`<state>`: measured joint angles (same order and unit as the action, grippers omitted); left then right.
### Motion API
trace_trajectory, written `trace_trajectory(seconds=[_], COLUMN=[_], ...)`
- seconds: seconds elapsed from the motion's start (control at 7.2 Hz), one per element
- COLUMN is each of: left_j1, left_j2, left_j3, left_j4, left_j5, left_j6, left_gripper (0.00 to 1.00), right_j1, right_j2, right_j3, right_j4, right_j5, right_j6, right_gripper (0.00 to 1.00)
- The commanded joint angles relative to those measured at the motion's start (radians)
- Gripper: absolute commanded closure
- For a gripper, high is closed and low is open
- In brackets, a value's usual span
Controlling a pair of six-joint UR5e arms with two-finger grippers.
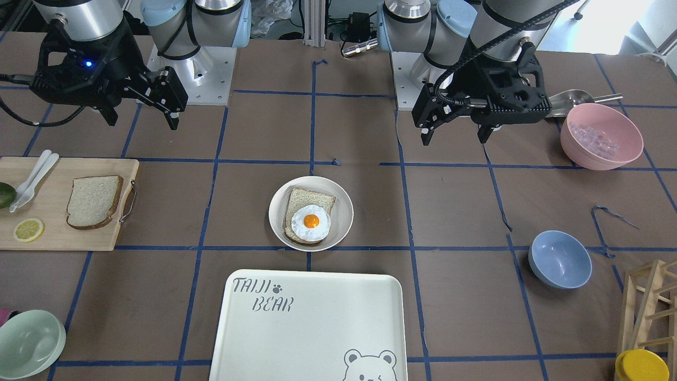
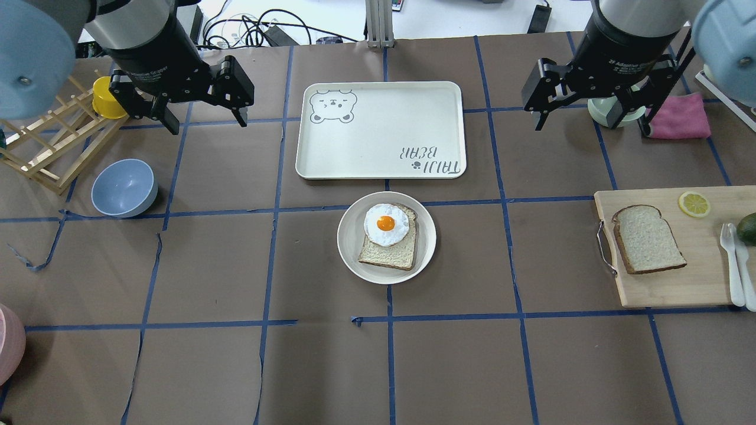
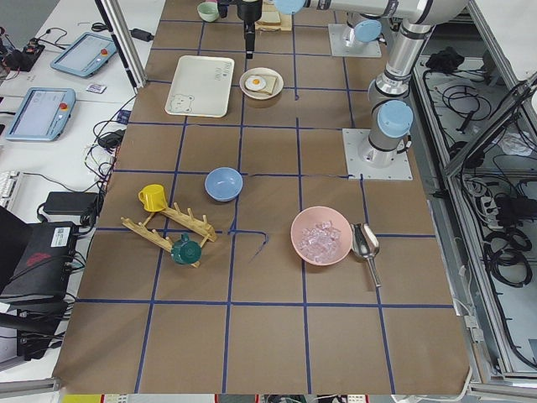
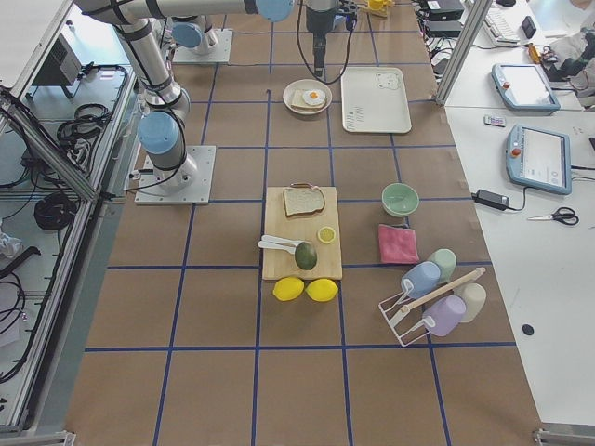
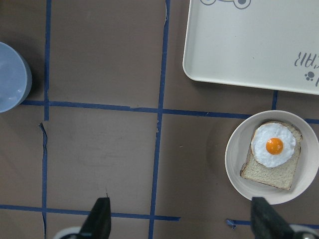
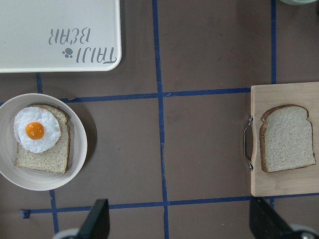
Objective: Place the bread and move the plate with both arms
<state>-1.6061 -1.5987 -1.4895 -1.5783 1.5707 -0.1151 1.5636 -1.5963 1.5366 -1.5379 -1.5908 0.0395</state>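
- Both end effectors hang above the far side of the bench, wide open and empty: the left end effector (image 2: 208, 123) beyond the blue bowl (image 2: 124, 188), the right end effector (image 2: 592, 127) near the pale-green bowl (image 2: 603, 112).
- The bread (image 2: 648, 238) lies flat on the wooden board (image 2: 667, 286) at the right of the bench, untouched.
- From your right end effector it sits nearer the robot and a little further right. The left one is well apart from it, so I judge this pick belongs to the right arm.
- Its long axis runs roughly near-to-far, rounded top at the far end and slightly tilted. Your fingers would close across the straighter side crusts.
- The plate (image 2: 349, 251) rests mid-bench, just near-side of the tray (image 2: 378, 147), between both arms. It already carries the egg-topped slice (image 2: 394, 252), which is where the bread looks bound.
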Motion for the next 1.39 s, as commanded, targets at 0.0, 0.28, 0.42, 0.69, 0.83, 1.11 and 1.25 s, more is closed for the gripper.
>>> trace_trajectory(seconds=[0.0,0.28,0.42,0.69,0.83,1.11,1.25], left_j1=[0.000,0.000,0.000,0.000,0.000,0.000,0.000], left_j2=[0.000,0.002,0.002,0.002,0.005,0.005,0.005], left_j3=[0.000,0.000,0.000,0.000,0.000,0.000,0.000], left_j4=[-0.002,-0.002,-0.002,-0.002,-0.002,-0.002,-0.002], left_j5=[0.000,0.000,0.000,0.000,0.000,0.000,0.000], left_j6=[0.000,0.000,0.000,0.000,0.000,0.000,0.000], left_gripper=[0.00,0.00,0.00,0.00,0.00,0.00,0.00], right_j1=[0.000,0.003,0.003,0.001,0.001,0.001,0.001], right_j2=[0.001,-0.001,-0.001,-0.001,-0.001,-0.001,-0.001], right_j3=[0.000,-0.007,-0.004,-0.007,-0.003,-0.003,0.000], right_j4=[-0.001,0.002,0.005,0.007,0.009,0.009,0.010], right_j5=[0.005,0.014,0.015,0.014,0.012,0.008,0.002], right_j6=[0.000,0.000,0.000,-0.001,-0.001,-0.001,-0.001], right_gripper=[0.00,0.00,0.00,0.00,0.00,0.00,0.00])
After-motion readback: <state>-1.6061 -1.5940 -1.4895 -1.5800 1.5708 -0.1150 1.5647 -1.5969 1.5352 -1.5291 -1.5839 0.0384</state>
